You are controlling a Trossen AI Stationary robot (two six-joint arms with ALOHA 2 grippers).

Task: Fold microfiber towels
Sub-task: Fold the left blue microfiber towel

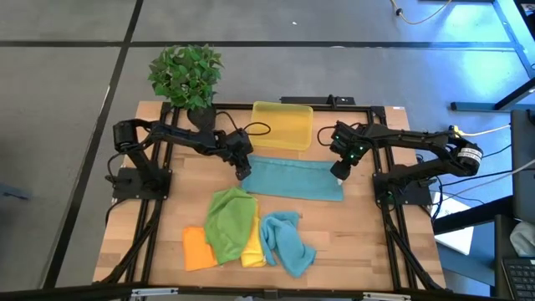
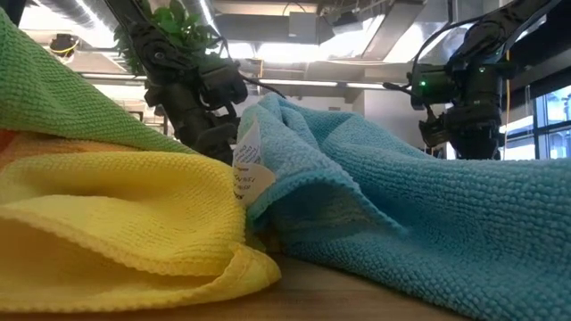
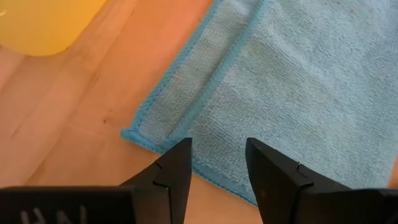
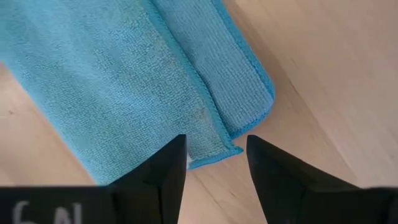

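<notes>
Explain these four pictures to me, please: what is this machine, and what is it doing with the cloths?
It is a robot with two dark arms at a wooden table. One picture looks straight down, one looks level across the tabletop, and two come from cameras on the wrists. Each arm ends in a two-finger gripper. The left gripper and the right gripper hover with fingers apart over opposite ends of a folded teal towel lying flat in the middle; neither holds anything. In the wrist views the towel's layered corners show just beyond the fingertips. Nearer the front lies a loose pile: a green towel, an orange towel, a yellow towel and a crumpled blue towel. At the back stand a yellow bin and a leafy plant.
</notes>
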